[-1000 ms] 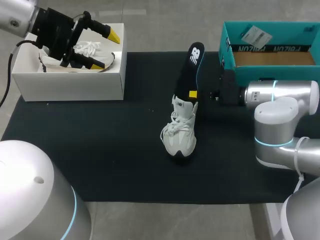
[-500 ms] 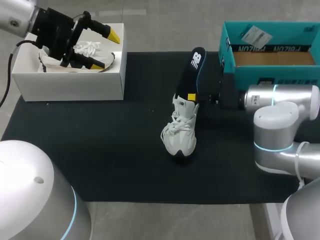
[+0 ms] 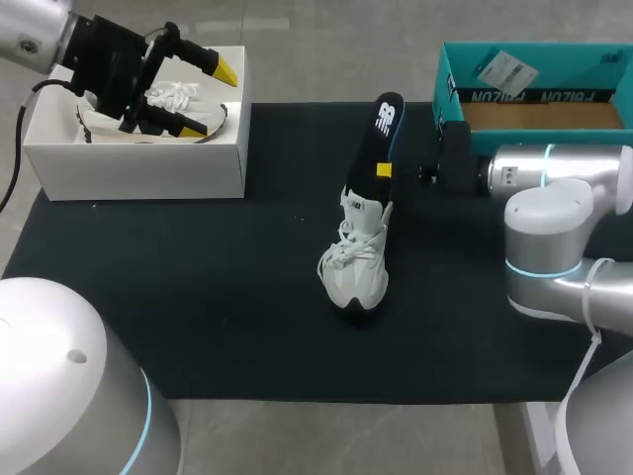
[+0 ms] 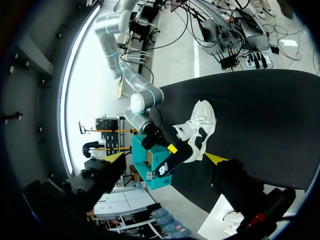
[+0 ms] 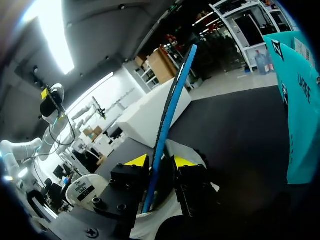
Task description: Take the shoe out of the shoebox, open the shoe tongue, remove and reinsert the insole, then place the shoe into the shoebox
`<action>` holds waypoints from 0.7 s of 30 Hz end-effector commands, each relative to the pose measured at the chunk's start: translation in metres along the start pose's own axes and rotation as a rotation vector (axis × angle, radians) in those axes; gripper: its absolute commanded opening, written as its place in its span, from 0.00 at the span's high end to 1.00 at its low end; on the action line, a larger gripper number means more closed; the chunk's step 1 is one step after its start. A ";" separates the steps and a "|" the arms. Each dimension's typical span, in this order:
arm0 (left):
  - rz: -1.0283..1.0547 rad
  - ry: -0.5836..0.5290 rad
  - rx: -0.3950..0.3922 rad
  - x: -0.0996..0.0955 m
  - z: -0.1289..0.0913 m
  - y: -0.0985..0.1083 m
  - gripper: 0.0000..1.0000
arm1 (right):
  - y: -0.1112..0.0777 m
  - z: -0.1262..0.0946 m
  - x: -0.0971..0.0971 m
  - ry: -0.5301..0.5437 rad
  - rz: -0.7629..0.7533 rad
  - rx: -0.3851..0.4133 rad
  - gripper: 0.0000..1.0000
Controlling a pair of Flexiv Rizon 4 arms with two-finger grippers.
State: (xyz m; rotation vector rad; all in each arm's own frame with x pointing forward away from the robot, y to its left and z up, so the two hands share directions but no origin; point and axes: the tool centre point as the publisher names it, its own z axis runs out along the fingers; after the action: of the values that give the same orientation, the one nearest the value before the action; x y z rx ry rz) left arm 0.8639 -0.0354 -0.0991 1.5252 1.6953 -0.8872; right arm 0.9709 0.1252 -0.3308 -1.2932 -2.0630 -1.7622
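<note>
The right gripper (image 5: pixel 160 162) has gone up and back a little compared with a moment ago. It slides up along the long black insole with the blue edge (image 3: pixel 384 124). The insole now stands no higher out of the white lace-up shoe (image 3: pixel 354 267). The shoe itself has not moved. It sits on the black mat (image 3: pixel 198 277), near the middle of the table.

I think this means the insole is on its way back into the shoe, but that step is not done yet. The low end of the insole still looks tucked into the shoe's mouth. Boxing the shoe comes after that.

The right gripper is loosely around the insole. One yellow tip is close to each flat side, just above the shoe's opening. The insole sticks up tall past the fingers, and the shoe is right under them.

The teal cardboard shoebox (image 3: pixel 447 99) is just beside the right arm, near the shoe.

The left gripper (image 3: pixel 215 99) has stayed where it was. Its fingers are spread wide and hold nothing. It hangs over the white cardboard box (image 3: pixel 138 173), where a second white shoe (image 3: pixel 173 99) lies. It is well apart from the shoe on the mat.
</note>
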 end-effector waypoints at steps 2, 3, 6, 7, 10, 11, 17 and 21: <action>0.000 0.006 0.001 -0.001 0.000 0.000 0.00 | 0.004 0.004 0.000 -0.009 -0.005 0.034 1.00; 0.000 0.006 0.001 -0.001 0.000 0.000 0.00 | 0.002 0.005 0.001 -0.010 -0.002 0.040 1.00; 0.000 0.006 0.001 -0.001 0.000 0.000 0.00 | -0.008 0.005 0.006 -0.014 0.008 0.061 1.00; 0.000 0.006 0.001 -0.001 0.000 0.000 0.00 | -0.011 0.005 0.007 -0.015 0.014 0.067 1.00; 0.000 0.006 0.001 -0.001 0.000 0.000 0.00 | -0.024 0.003 0.016 -0.014 0.034 0.089 1.00; 0.000 0.006 0.001 -0.001 0.000 0.000 0.00 | -0.028 0.003 0.018 -0.017 0.033 0.105 1.00; 0.000 0.006 0.001 -0.001 0.000 0.000 0.00 | -0.048 -0.001 0.029 -0.024 0.066 0.130 1.00; 0.000 0.006 0.001 -0.001 0.000 0.000 0.00 | -0.051 -0.002 0.032 -0.024 0.085 0.121 0.97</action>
State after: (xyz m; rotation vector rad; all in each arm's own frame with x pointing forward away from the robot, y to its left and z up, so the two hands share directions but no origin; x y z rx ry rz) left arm 0.8638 -0.0354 -0.0991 1.5253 1.6954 -0.8872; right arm 0.9229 0.1413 -0.3494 -1.3391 -2.0587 -1.5608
